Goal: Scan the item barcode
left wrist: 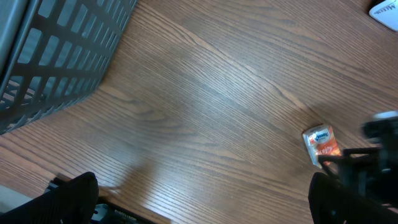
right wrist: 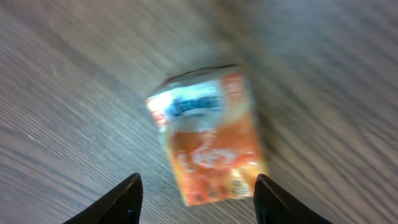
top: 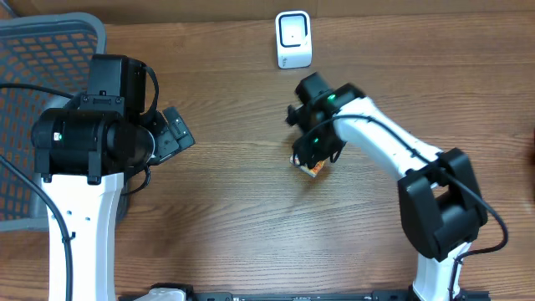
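Note:
The item is a small orange and white packet (top: pixel 313 168) lying flat on the wooden table; the left wrist view has it at the right (left wrist: pixel 321 144). My right gripper (top: pixel 314 155) hangs just above it, open. In the right wrist view the blurred packet (right wrist: pixel 208 137) lies between and ahead of the two dark fingertips (right wrist: pixel 130 190), with a gap on the left side. No barcode can be made out on it. The white scanner (top: pixel 293 39) stands at the back of the table. My left gripper (top: pixel 174 134) is far to the left, wide open and empty (left wrist: pixel 202 199).
A grey mesh basket (top: pixel 42 50) fills the far left corner, close to the left arm, and appears in the left wrist view (left wrist: pixel 62 50). The table's front edge shows low in that view. A corner of the scanner (left wrist: pixel 387 12) sits at its top right.

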